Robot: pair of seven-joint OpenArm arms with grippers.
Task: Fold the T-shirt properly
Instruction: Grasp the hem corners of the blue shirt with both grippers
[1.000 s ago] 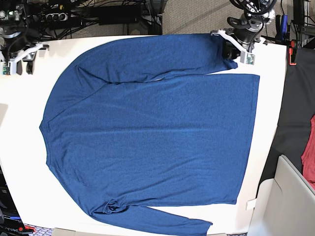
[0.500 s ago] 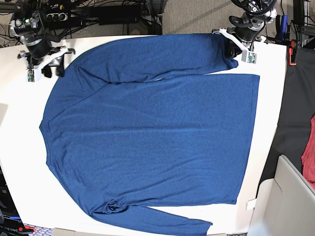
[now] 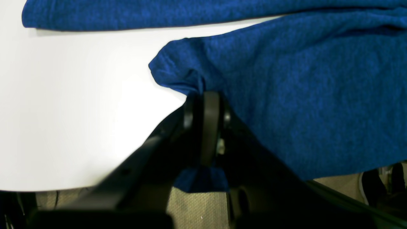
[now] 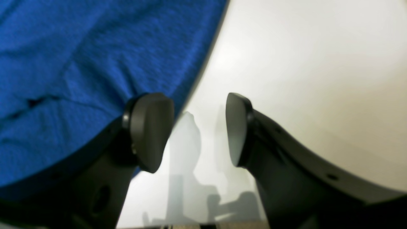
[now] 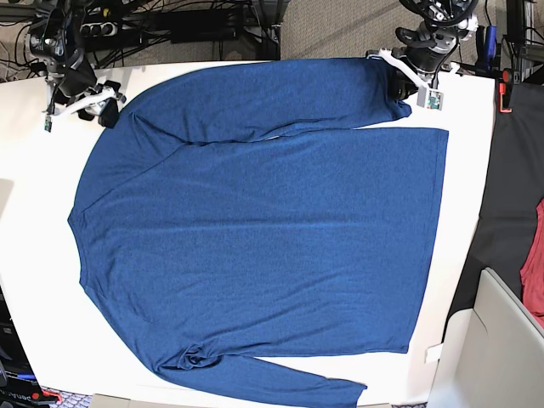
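1. While I scan from the left of the base view, I see the white counter [image 5: 38, 212] carrying the T-shirt [image 5: 255, 229], which lies spread flat across most of it with the hem toward the right and the shoulders toward the left.
2. My right gripper [image 5: 92, 109] sits at the far left corner, just at the shoulder edge of the shirt; its wrist view shows the jaws apart, one pad [image 4: 149, 130] over the blue fabric edge and the other over bare counter, nothing between them.
3. Bare counter runs down the left side of the shirt, a wider strip than anywhere else on the surface.
4. Behind the counter's far edge I see a tangle of dark cables [image 5: 161, 25] and a patch of beige carpet [image 5: 340, 30].
5. One sleeve lies along the far edge, folded in across the chest; the other runs along the near edge, bunched where it meets the body.
6. My left gripper [image 5: 399, 89] is at the far right corner, jaws clamped together on the cuff of the far sleeve, which hangs over the counter edge in its wrist view.
7. Right of the hem a narrow strip of counter stays bare, then a black cloth [image 5: 510, 204], a red cloth [image 5: 534, 272] and a pale bin [image 5: 493, 357].
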